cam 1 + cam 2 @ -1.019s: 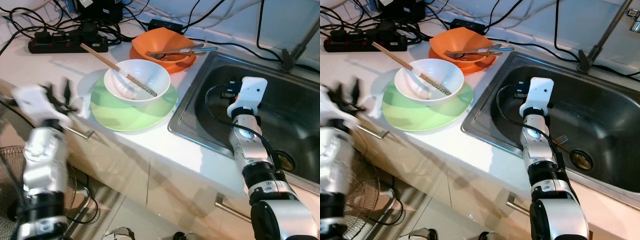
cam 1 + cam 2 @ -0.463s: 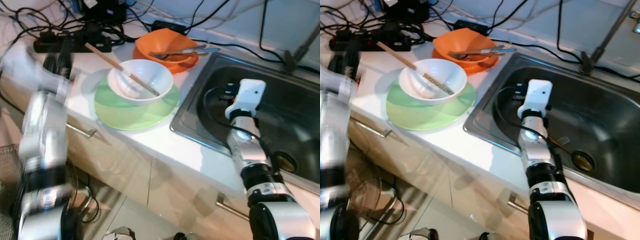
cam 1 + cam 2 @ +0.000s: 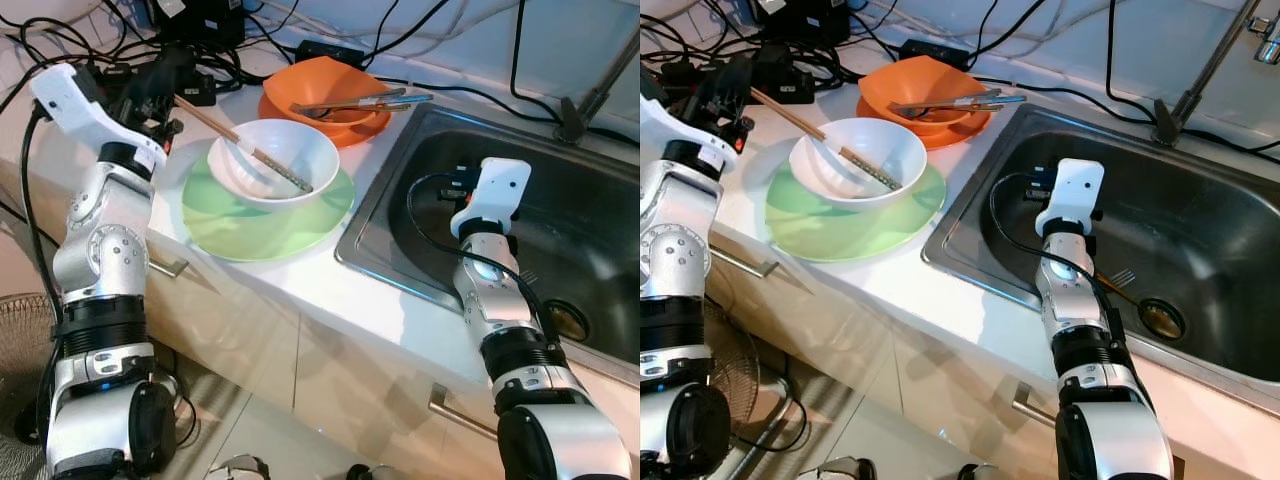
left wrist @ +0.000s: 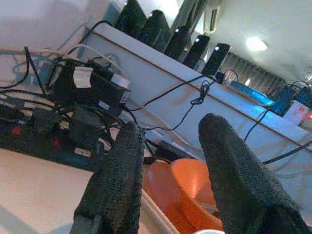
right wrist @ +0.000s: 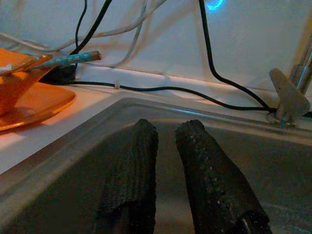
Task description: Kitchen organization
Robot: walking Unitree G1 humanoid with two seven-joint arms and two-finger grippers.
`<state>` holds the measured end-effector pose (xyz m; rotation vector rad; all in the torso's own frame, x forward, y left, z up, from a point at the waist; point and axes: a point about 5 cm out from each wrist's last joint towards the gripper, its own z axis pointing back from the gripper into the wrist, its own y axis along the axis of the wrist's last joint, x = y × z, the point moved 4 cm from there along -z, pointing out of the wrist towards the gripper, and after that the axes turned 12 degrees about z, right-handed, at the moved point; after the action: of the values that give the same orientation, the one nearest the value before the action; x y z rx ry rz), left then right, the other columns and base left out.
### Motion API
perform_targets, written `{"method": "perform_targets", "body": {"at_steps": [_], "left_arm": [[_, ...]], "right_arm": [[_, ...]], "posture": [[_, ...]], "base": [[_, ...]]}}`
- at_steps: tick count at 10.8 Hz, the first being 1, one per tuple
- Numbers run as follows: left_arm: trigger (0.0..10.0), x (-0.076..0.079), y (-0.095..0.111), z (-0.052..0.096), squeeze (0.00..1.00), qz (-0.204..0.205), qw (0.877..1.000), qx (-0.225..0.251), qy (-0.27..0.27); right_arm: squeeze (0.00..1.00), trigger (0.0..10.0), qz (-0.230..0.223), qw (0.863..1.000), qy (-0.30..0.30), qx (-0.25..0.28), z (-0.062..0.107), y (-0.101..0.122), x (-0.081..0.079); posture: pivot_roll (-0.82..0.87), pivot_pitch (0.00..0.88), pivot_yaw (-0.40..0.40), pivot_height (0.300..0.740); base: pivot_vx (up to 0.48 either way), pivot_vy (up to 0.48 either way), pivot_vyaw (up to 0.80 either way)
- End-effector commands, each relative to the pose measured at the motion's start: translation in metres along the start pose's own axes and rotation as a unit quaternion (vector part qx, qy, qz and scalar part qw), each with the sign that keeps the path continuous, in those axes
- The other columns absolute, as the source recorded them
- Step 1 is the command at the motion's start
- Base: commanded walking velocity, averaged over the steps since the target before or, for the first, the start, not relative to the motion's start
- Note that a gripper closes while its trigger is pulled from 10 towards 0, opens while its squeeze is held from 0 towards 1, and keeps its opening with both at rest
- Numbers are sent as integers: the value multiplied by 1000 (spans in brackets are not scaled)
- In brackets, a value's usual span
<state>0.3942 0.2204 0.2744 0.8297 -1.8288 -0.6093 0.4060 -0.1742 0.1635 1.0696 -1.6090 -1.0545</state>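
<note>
Your steel sink [image 3: 1200,230] takes up the right side of the white counter [image 3: 290,280], and your right gripper [image 5: 165,161] hangs inside its basin with the two black fingers [image 5: 131,180] drawn nearly together, a thin slit between them and nothing in it. A faucet base [image 3: 1168,125] stands at the sink's back rim.

Left of the sink you have a green plate [image 3: 240,225] lying flat on the counter, with a white bowl [image 3: 290,150] sitting on it. A pair of chopsticks [image 3: 235,135] rests tilted in that bowl, their upper ends sticking out over the rim toward the power strip. Behind the plate sits an orange bowl [image 3: 320,85] on an orange plate [image 3: 885,108], with cutlery [image 3: 365,100] laid across the bowl's rim.

Your left gripper [image 4: 170,161] is raised above the counter's back left corner, near the chopsticks' upper ends, its fingers [image 4: 119,180] spread apart and holding nothing. Just past it you see a black power strip [image 3: 790,85] amid a tangle of black cables [image 3: 200,30].
</note>
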Motion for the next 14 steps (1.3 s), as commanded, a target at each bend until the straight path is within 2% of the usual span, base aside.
{"method": "perform_targets", "body": {"at_steps": [1, 2, 3, 5, 6, 7, 9, 12, 14], "left_arm": [[10000, 3, 2, 0, 0, 16, 1000, 3, -2], [10000, 1, 7, 3, 871, 27, 1000, 10, 6], [10000, -1, 9, 6, 1000, 35, 999, 14, 14], [10000, -8, 7, 18, 1000, 40, 999, 9, 33], [10000, -10, 4, 20, 686, 42, 998, 5, 38], [10000, -12, 1, 21, 0, 42, 998, -3, 44], [10000, -15, -14, 20, 0, 63, 996, -31, 45], [10000, -15, -29, 1, 0, 102, 992, -57, 40], [10000, -15, -32, -6, 0, 113, 991, -64, 37]], "right_arm": [[0, 10000, 4, 1000, -3, -17, 5, -11, 3], [0, 10000, 5, 1000, -2, -19, 5, -11, 2], [0, 10000, 5, 1000, -1, -19, 5, -11, 2], [0, 10000, 5, 1000, 2, -21, 5, -12, 0], [0, 10000, 5, 1000, 3, -22, 5, -12, 0], [0, 10000, 6, 1000, 4, -22, 5, -12, 0], [0, 10000, 6, 1000, 4, -24, 5, -13, -1], [0, 10000, 6, 1000, 4, -24, 5, -13, -1], [0, 10000, 7, 1000, 1, -24, 5, -13, 1]], "posture": [[126, 101, -32, 740], [129, 102, -33, 740], [131, 101, -34, 740], [136, 101, -38, 740], [136, 101, -40, 740], [135, 101, -39, 740], [134, 99, -38, 740], [122, 92, -31, 740], [117, 94, -30, 740]], "base": [[0, 0, 0], [0, 0, 0], [0, 0, 0], [0, 0, 0], [0, 0, 0], [0, 0, 0], [0, 0, 0], [0, 0, 0], [0, 0, 0]]}}
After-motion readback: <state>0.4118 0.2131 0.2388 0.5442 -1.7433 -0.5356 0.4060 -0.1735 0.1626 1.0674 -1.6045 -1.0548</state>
